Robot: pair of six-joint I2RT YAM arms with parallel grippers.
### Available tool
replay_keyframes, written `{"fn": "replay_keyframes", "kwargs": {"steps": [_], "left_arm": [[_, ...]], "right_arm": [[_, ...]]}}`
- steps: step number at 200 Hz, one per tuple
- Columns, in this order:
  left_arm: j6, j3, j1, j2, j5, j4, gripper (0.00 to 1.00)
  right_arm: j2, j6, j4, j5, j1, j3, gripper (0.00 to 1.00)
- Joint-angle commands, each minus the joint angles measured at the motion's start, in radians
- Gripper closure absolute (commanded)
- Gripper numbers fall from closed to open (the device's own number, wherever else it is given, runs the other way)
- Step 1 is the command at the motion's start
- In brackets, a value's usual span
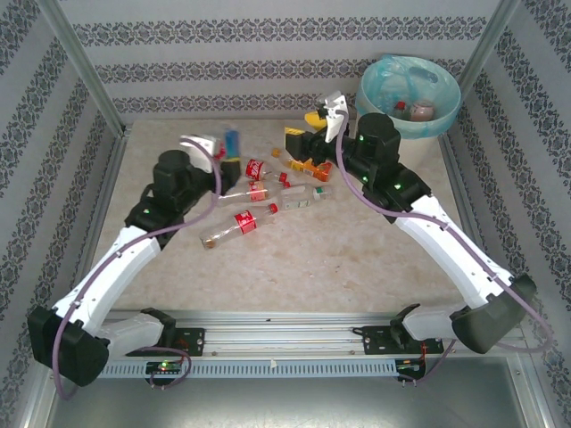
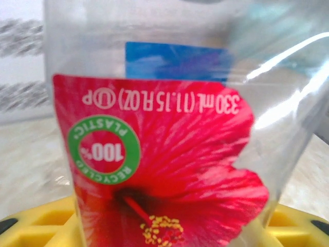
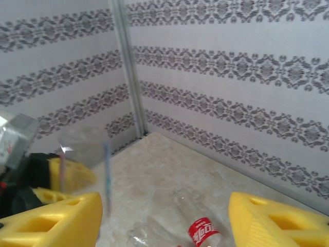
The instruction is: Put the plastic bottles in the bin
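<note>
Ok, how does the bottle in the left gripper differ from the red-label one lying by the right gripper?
The hibiscus-label bottle is held in the left gripper; the red-label bottle lies loose on its side on the table. The hibiscus-label bottle's label shows a red flower; the red-label bottle's is plain red with white lettering. Both are clear plastic, red-labelled.

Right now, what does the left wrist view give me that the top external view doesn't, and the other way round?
Left wrist: the clear bottle up close, its red hibiscus label and green recycled-plastic badge readable, with yellow fingers towards its neck end. Top external: the bin at far right, loose bottles mid-table, and the right hand open near them. Both: the table, the patterned wall, and probably that same bottle at the left hand. Whether it is gripped is unclear.
</note>
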Motion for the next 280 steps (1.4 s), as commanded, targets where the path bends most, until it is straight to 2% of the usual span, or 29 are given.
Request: {"fn": "replay_keyframes", "kwargs": {"steps": [1,27,64,86,115,157,185,239,280], "left_arm": [[0.201,-0.037,-0.057,-0.017,0.138,0.220,0.44],[0.180,-0.126,-0.059,-0.039,0.217,0.339,0.49],[0.210,-0.157,-0.069,-0.064,0.245,0.341,0.49],[0.207,-0.163,-0.071,-0.068,0.244,0.342,0.50],[0.197,-0.166,-0.073,-0.070,0.265,0.351,0.50],[0.193,-0.169,-0.079,-0.074,0.285,0.350,0.50],[0.196,-0.175,-0.081,-0.082,0.281,0.355,0.50],[0.204,-0.184,-0.082,-0.091,0.273,0.354,0.50],[0.198,-0.193,-0.083,-0.106,0.253,0.365,0.50]], "right_arm": [[-0.021,-0.001,0.040,-0.137,0.012,-0.038,0.34],[-0.022,-0.046,0.035,-0.264,0.020,-0.044,0.32],[0.011,-0.071,0.030,-0.374,0.045,-0.026,0.31],[0.041,-0.100,0.029,-0.401,0.078,-0.005,0.26],[0.088,-0.140,-0.002,-0.354,0.118,0.038,0.21],[0.128,-0.190,-0.016,-0.187,0.169,0.069,0.21],[0.143,-0.203,-0.014,-0.129,0.190,0.076,0.18],[0.177,-0.176,-0.019,-0.140,0.195,0.097,0.20],[0.211,-0.195,-0.074,-0.098,0.196,0.128,0.18]]}}
